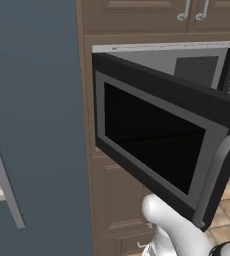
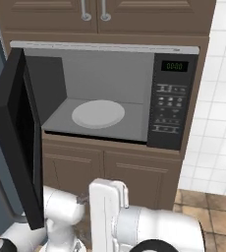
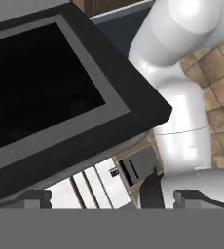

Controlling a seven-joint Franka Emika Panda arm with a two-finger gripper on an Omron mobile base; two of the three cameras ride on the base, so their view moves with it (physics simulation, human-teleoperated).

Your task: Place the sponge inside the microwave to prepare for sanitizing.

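The microwave (image 2: 171, 98) is built into brown cabinetry, and its door (image 2: 16, 142) is swung wide open to the left. Inside, a white round plate (image 2: 98, 113) lies on the grey floor. In the left base view the open door (image 1: 157, 140) juts toward me, with its curved grey handle (image 1: 216, 180) at the right. In the hand view my gripper (image 3: 115, 199) is open with nothing between its fingertips (image 3: 33, 197), close below the door's dark window (image 3: 36, 82). The sponge is out of view.
Brown cabinet doors (image 2: 110, 172) sit below the microwave and more cabinets (image 2: 95, 15) above it. A white tiled wall (image 2: 218, 98) stands to the right over a tan tiled floor (image 2: 208, 211). A tall blue-grey panel (image 1: 32, 125) with grey bar handles (image 1: 4, 185) stands at the left.
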